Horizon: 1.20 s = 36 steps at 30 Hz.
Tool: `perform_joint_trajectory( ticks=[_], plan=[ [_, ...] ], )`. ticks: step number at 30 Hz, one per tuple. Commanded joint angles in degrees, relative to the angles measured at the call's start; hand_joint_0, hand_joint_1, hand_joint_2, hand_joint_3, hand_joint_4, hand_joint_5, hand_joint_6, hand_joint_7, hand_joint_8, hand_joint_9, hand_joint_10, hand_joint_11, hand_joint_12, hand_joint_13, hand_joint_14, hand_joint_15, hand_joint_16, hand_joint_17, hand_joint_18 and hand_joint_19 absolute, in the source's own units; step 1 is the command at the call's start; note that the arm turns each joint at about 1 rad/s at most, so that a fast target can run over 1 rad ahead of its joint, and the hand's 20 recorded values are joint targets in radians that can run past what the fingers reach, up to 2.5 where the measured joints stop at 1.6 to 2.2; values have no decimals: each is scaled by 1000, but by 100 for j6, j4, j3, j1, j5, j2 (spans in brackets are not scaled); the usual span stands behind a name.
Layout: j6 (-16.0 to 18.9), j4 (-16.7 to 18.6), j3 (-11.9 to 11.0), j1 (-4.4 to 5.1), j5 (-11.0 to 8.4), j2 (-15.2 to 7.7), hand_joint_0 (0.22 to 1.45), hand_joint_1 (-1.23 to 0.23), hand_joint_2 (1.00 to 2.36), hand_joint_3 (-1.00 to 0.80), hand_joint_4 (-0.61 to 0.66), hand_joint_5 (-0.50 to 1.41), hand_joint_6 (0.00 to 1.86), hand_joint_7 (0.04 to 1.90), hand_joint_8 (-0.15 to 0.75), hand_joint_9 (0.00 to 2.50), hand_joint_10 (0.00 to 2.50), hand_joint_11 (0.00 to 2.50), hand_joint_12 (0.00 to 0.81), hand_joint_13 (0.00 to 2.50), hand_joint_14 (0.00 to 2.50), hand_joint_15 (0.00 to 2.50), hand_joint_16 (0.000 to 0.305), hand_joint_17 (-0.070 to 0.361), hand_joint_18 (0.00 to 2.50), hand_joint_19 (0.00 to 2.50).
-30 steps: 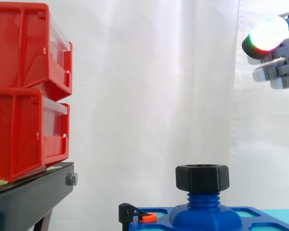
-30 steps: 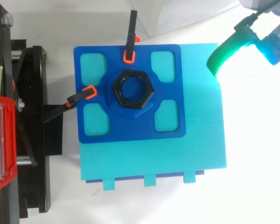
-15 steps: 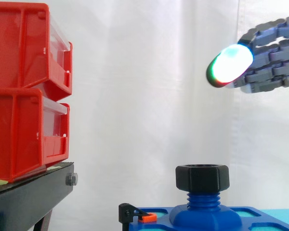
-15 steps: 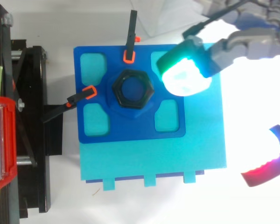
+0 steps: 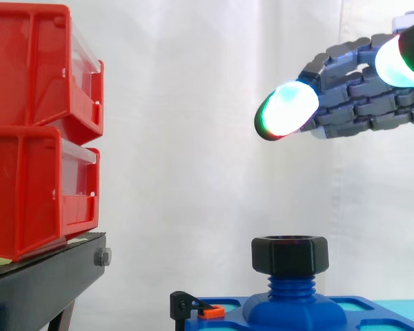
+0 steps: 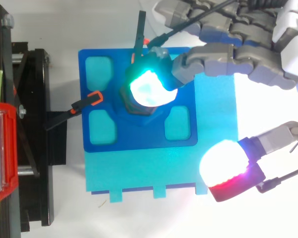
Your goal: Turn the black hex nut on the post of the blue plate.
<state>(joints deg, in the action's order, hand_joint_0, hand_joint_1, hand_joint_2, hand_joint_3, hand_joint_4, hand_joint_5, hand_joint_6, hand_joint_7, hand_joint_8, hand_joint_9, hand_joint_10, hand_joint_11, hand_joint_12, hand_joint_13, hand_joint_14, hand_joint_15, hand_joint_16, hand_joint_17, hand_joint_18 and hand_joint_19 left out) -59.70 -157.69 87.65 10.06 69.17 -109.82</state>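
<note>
The black hex nut sits on the threaded blue post of the blue plate. My hand hovers well above the nut, reaching in from the right with its fingers stretched out and nothing between them. A glowing cyan-green fingertip covers most of the nut in the top view. The thumb's white-red pad stands apart over the cyan block's near right corner.
Two stacked red bins rest on a black stand at the left. Two black clamps with orange tips hold the plate on a cyan block. A white curtain hangs behind.
My hand has come in from the right and a little lower, its fingertip now over the nut. The nut has not turned.
</note>
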Motion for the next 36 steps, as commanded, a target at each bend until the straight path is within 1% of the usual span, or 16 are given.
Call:
perform_joint_trajectory(
  ticks=[1, 2, 4, 5, 6, 10, 12, 14, 20, 21, 23, 25, 29, 31, 34, 36],
  plan=[
    [-253, 151, -3, 14, 9, -127, 377, -485, 1000, -500, 86, -300, 502, 676, 181, 0, 0, 0, 363, 0, 0, 0, 59, 132, 0, 0],
    [-244, 160, -3, 5, 9, -136, 377, -472, 1000, -500, 89, -300, 502, 674, 180, 0, 0, 0, 363, 0, 0, 0, 59, 133, 0, 0],
    [-227, 318, -11, 5, 53, -285, 377, -446, 1000, -500, 92, -300, 502, 677, 184, 0, 0, 0, 365, 0, 0, 0, 59, 133, 0, 0],
    [-227, 318, -11, 5, 53, -285, 378, -443, 1000, -500, 95, -300, 502, 683, 186, 0, 0, 0, 365, 0, 0, 0, 59, 133, 0, 0],
    [-227, 389, -11, 5, 97, -285, 378, -454, 1000, -500, 104, -294, 502, 680, 190, 0, 0, 0, 366, 0, 0, 0, 59, 133, 0, 0],
    [-253, 441, -20, 23, 115, -285, 382, -441, 1000, -500, 115, -290, 502, 686, 191, 0, 0, 0, 363, 0, 0, 0, 58, 132, 0, 0],
    [-279, 327, -64, 23, 176, -294, 382, -435, 1000, -500, 118, -288, 502, 693, 194, 0, 0, 0, 363, 0, 0, 0, 58, 131, 0, 0],
    [-279, 301, -64, 23, 202, -285, 383, -434, 1000, -500, 125, -285, 502, 694, 195, 0, 0, 0, 364, 0, 0, 0, 58, 131, 0, 0],
    [-323, 292, -64, 23, 211, -294, 388, -430, 1000, -500, 126, -283, 502, 701, 195, 0, 0, 0, 363, 0, 0, 0, 58, 130, 0, 0],
    [-350, 292, -73, 23, 220, -355, 388, -429, 1000, -500, 126, -282, 502, 701, 195, 0, 0, 0, 362, 0, 0, 0, 58, 130, 0, 0],
    [-341, 274, -117, 23, 246, -382, 389, -428, 1000, -500, 127, -282, 502, 701, 197, 0, 0, 0, 363, 0, 0, 0, 58, 130, 0, 0],
    [-332, 301, -126, 23, 326, -461, 389, -428, 1000, -500, 131, -280, 502, 704, 197, 0, 0, 0, 362, 0, 0, 0, 58, 129, 0, 0],
    [-350, 318, -152, 23, 449, -470, 390, -426, 1000, -500, 135, -277, 502, 707, 199, 0, 0, 0, 362, 0, 0, 0, 58, 129, 0, 0],
    [-367, 283, -187, 14, 457, -470, 391, -424, 1000, -500, 139, -276, 502, 713, 200, 0, 0, 0, 362, 0, 0, 0, 57, 129, 0, 0],
    [-350, 213, -354, -30, 501, -610, 391, -423, 1000, -500, 142, -275, 502, 710, 203, 0, 0, 0, 361, 0, 0, 0, 57, 129, 0, 0],
    [-350, 90, -424, -56, 589, -733, 391, -424, 1000, -500, 142, -274, 502, 711, 203, 0, 0, 0, 361, 0, 0, 0, 58, 129, 0, 0]
  ],
)
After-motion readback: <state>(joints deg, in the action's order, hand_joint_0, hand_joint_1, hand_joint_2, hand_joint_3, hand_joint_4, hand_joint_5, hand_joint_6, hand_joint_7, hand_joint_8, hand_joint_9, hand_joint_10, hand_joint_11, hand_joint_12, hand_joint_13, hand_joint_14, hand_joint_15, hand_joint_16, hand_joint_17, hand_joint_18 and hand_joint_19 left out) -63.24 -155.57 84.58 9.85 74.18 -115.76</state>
